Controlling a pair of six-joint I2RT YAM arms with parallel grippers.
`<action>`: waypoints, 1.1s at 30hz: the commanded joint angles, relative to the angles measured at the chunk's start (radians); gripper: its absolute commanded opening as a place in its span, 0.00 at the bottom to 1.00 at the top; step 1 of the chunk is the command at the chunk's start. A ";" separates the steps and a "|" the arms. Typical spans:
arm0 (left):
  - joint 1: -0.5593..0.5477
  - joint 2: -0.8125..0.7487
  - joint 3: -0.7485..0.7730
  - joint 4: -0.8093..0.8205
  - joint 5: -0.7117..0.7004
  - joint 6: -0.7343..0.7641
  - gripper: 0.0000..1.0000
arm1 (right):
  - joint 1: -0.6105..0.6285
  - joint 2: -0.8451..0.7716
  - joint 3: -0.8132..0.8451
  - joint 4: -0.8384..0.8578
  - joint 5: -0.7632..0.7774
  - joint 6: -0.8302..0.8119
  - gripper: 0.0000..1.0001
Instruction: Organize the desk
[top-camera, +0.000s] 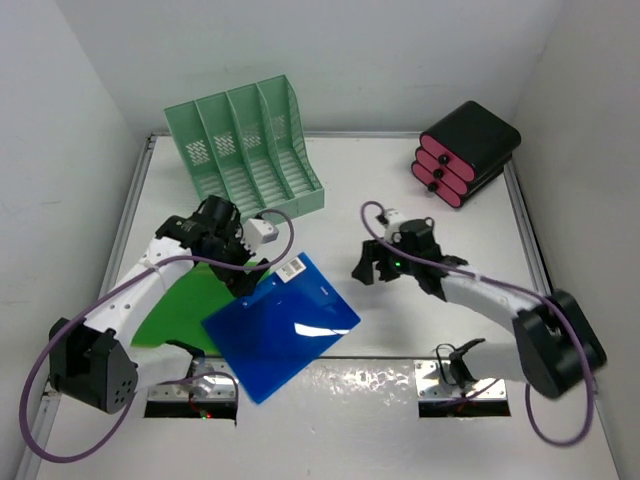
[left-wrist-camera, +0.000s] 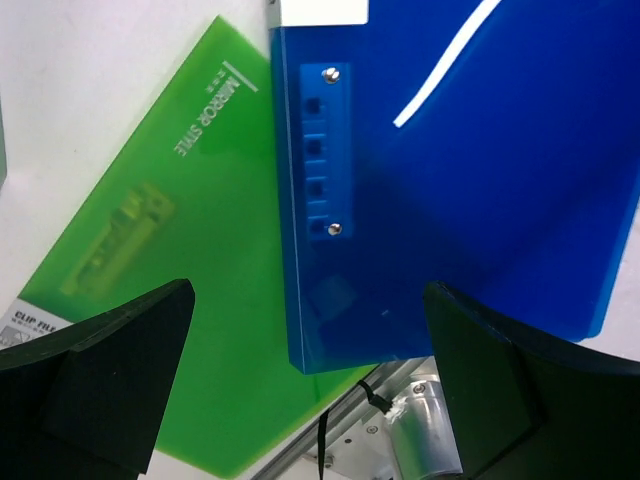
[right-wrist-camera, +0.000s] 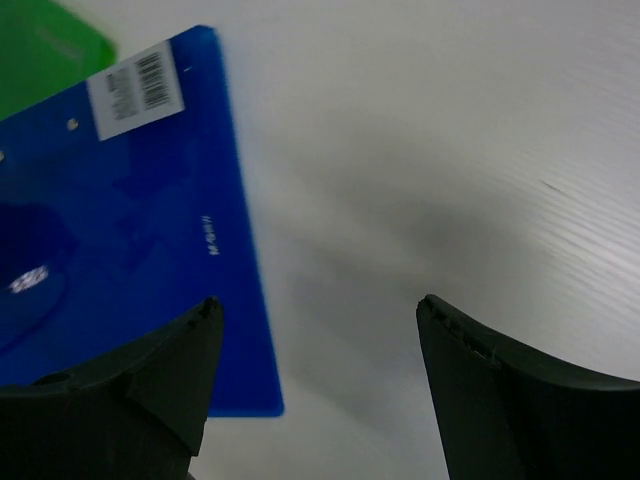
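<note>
The desk is a white tabletop. A blue plastic folder with a barcode label lies near its front, overlapping a green folder to its left. My left gripper hangs open above the two folders. In the left wrist view, the left gripper straddles the corner of the blue folder where it covers the green folder, holding nothing. My right gripper is open just right of the blue folder. In the right wrist view, the right gripper has bare desk between its fingers, with the blue folder's corner beside its left finger.
A mint-green slotted file rack stands at the back left. A black-and-pink drawer box sits at the back right. A metal rail runs along the near edge, with the blue folder's front corner sticking out past it.
</note>
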 joint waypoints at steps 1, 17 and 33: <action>-0.007 -0.013 0.010 0.081 -0.057 -0.044 0.97 | 0.080 0.198 0.126 0.192 -0.162 -0.060 0.76; 0.161 -0.033 0.016 0.145 -0.011 -0.022 1.00 | 0.188 0.802 0.472 0.390 -0.355 -0.022 0.74; 0.155 0.070 0.007 0.230 -0.012 -0.073 0.99 | 0.209 0.860 0.435 0.456 -0.401 -0.011 0.09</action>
